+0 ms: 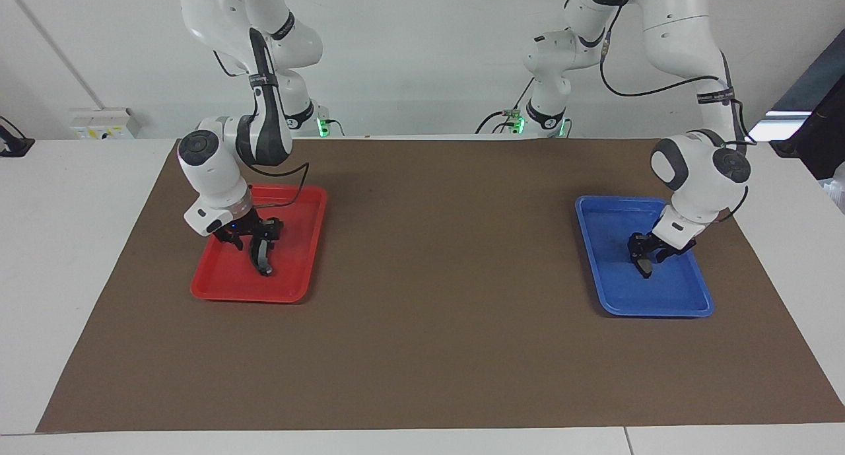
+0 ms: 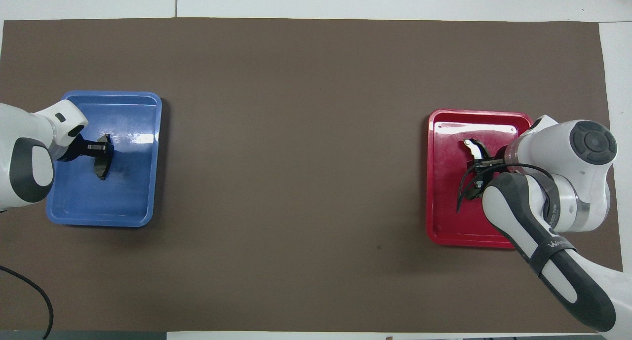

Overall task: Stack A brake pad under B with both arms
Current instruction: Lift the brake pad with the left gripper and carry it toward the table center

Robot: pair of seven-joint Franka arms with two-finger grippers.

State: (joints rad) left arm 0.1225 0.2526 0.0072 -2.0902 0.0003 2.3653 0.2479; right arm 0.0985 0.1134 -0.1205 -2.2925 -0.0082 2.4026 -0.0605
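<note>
Left hand (image 1: pixel 643 260) is open and empty over the blue tray (image 1: pixel 686 303); right hand (image 1: pixel 257 240) is open and empty over the red tray (image 1: pixel 218 286), at opposite worktop ends.

Bright, even light from above leaves soft shadows under each tray, a white glare patch on the blue tray (image 2: pixel 139 138), and both views sharp to their edges.
</note>
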